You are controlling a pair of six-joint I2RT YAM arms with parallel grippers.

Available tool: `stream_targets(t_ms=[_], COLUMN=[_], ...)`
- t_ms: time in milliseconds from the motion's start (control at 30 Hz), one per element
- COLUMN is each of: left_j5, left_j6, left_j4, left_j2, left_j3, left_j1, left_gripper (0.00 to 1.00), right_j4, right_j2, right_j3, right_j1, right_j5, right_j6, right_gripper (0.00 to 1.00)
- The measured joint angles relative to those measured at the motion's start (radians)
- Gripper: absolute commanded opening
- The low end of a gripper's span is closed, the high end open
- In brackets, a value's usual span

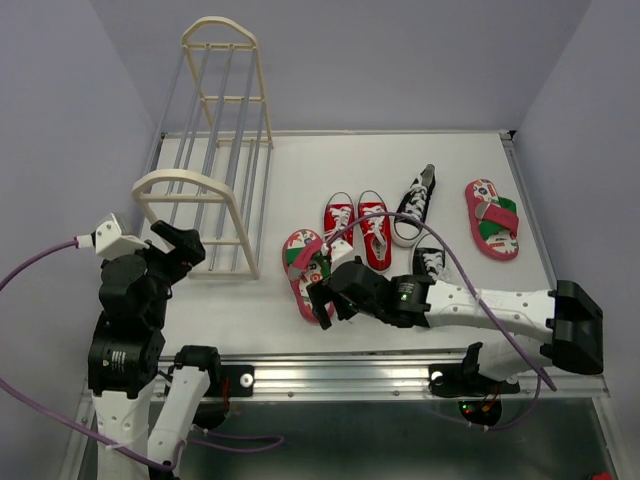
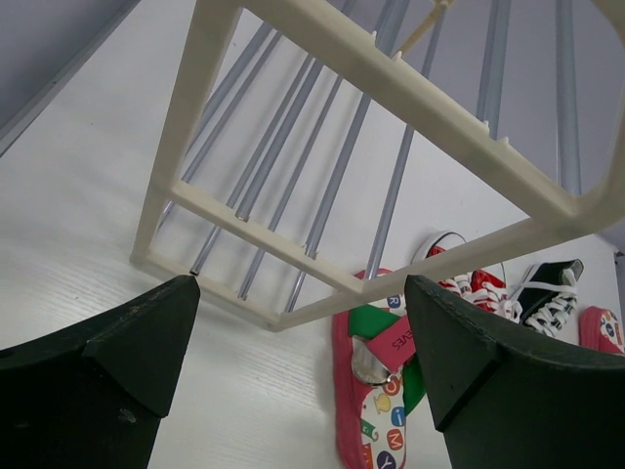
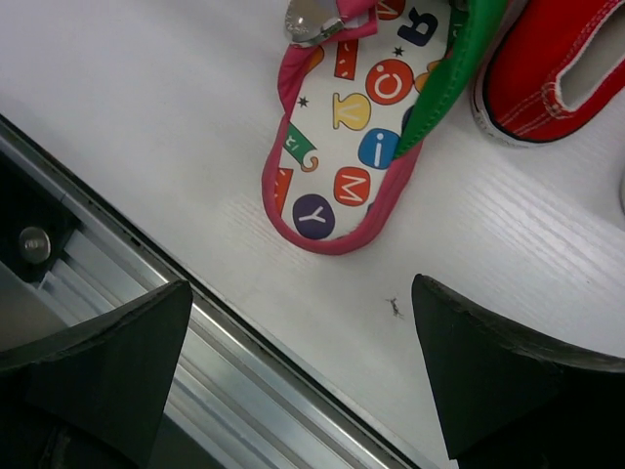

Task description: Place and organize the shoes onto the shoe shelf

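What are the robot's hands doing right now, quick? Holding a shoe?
Left gripper: open, holding nothing, facing the shelf.
Right gripper: open, holding nothing, by a flip-flop.

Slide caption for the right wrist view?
Open right hand poised over the heel of a patterned flip-flop, a red sneaker beside it, the table's metal edge rail close by.
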State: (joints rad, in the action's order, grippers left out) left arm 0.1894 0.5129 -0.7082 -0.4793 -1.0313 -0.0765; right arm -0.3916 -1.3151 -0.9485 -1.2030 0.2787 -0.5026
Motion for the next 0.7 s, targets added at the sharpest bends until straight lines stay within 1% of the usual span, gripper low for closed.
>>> stream_targets(t_ms=[133, 400, 700], left_j5=[0.008, 0.013, 0.019], left_j6=[0.0, 0.001, 0.013], left_j4=[-0.002, -0.008, -0.008], left_j2=[0.01, 0.018, 0.032], left_j3=[0.0, 0.0, 0.0], left_j1=[0.0, 0.0, 0.0], left_gripper=[0.99, 0.99, 0.99], right_j4=[0.087, 0.143, 0.231], right_j2=[-0.095, -0.229, -0.333], right_j3=[0.01, 0.011, 0.01], right_j1=[-0.04, -0.04, -0.04], right_j5=[0.071, 0.169, 0.172], right_j6=[-0.026, -0.088, -0.077], right_gripper=[1.0, 1.0, 1.0])
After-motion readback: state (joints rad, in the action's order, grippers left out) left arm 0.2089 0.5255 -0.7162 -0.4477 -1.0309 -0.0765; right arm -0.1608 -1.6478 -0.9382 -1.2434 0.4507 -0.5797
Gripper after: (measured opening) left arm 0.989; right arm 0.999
